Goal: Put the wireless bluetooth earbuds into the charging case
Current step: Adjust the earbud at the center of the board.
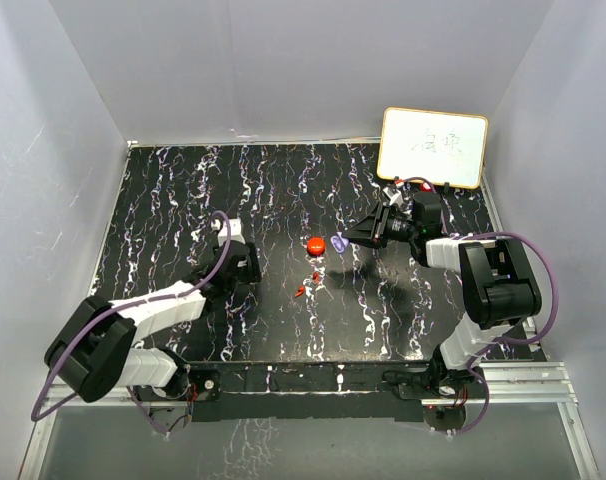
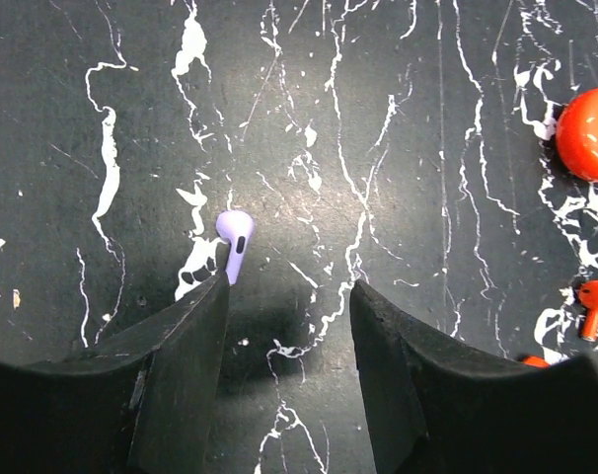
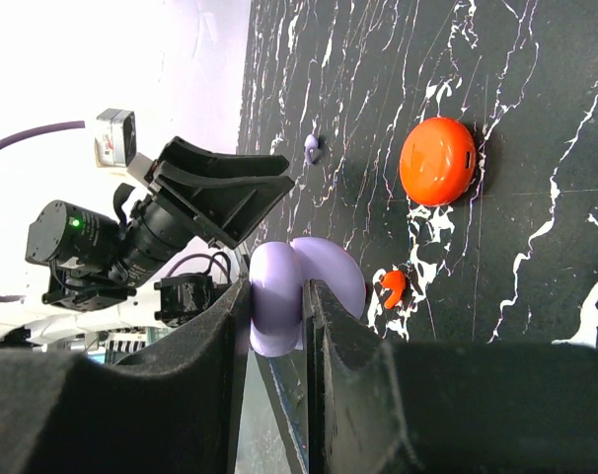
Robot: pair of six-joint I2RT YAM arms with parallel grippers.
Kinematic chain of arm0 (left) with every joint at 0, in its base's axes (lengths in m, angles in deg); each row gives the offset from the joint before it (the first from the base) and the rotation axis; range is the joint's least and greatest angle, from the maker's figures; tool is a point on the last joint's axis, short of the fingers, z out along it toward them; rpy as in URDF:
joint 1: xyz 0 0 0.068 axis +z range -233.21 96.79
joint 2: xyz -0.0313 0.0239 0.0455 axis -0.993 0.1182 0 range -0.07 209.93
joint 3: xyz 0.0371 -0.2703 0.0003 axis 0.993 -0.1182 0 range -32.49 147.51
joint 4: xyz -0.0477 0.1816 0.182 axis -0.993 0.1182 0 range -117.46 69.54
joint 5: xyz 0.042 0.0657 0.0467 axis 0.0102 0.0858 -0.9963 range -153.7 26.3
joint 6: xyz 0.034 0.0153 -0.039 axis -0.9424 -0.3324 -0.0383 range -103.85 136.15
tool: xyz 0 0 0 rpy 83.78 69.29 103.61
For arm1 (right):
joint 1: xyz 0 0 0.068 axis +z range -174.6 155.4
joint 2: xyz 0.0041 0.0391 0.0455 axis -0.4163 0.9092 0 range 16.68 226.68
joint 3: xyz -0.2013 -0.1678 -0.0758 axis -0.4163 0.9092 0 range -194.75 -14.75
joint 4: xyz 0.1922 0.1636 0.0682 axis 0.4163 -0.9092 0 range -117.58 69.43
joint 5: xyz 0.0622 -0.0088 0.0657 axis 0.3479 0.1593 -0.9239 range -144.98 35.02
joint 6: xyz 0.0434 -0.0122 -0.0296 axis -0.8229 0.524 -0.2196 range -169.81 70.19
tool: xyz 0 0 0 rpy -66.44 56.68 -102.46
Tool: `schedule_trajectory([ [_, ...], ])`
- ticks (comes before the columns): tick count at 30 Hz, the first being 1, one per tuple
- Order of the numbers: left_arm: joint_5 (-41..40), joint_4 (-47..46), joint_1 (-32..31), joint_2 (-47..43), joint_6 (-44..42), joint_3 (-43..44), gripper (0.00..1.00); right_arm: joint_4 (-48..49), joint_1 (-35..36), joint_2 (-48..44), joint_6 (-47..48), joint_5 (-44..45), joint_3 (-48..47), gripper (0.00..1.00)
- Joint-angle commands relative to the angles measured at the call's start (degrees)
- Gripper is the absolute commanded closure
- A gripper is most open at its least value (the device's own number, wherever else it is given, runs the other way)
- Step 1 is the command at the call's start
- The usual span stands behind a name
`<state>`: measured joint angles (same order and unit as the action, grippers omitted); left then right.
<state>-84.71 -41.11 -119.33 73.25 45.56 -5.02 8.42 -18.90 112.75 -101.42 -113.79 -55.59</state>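
Note:
A lavender earbud point(image 2: 235, 243) lies on the black marbled table, just beyond my left gripper's left fingertip; it shows small in the right wrist view point(image 3: 312, 148). My left gripper point(image 2: 289, 296) is open and empty, low over the table point(image 1: 239, 257). My right gripper point(image 3: 277, 288) is shut on one half of the open lavender charging case point(image 3: 329, 276), held above the table point(image 1: 340, 241). The red charging case point(image 1: 316, 243) sits closed beside it. Two red earbuds point(image 1: 315, 277) point(image 1: 301, 291) lie in front of it. A second lavender earbud is not visible.
A white board point(image 1: 433, 146) with writing leans at the back right. White walls enclose the table on three sides. In the left wrist view the red case point(image 2: 590, 133) is far right, with a red earbud point(image 2: 595, 302) below it.

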Motion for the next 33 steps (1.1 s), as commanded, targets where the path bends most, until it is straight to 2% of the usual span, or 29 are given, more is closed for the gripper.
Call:
schedule_trajectory([
  [1,-3.3,0.2,0.7,1.0,-1.2,2.6,0.51,3.2,0.2,0.2,-0.2,-0.6,-2.7,1.0],
  [6,-6.0,1.6,0.8,3.4,-2.6,4.2,0.55,3.2,0.2,0.3,-0.2,-0.6,-2.7,1.0],
  [11,-6.6,1.2,1.0,4.8,-3.9,5.0,0.67,3.2,0.3,0.4,-0.2,-0.6,-2.7,1.0],
  [17,-6.5,1.4,1.4,7.5,-4.7,5.8,0.73,3.2,0.3,0.4,-0.1,-0.6,-2.7,1.0],
  [33,-6.0,0.9,2.3,9.7,-5.9,6.1,0.8,3.2,0.3,0.4,0.0,-0.5,-2.4,1.0],
])
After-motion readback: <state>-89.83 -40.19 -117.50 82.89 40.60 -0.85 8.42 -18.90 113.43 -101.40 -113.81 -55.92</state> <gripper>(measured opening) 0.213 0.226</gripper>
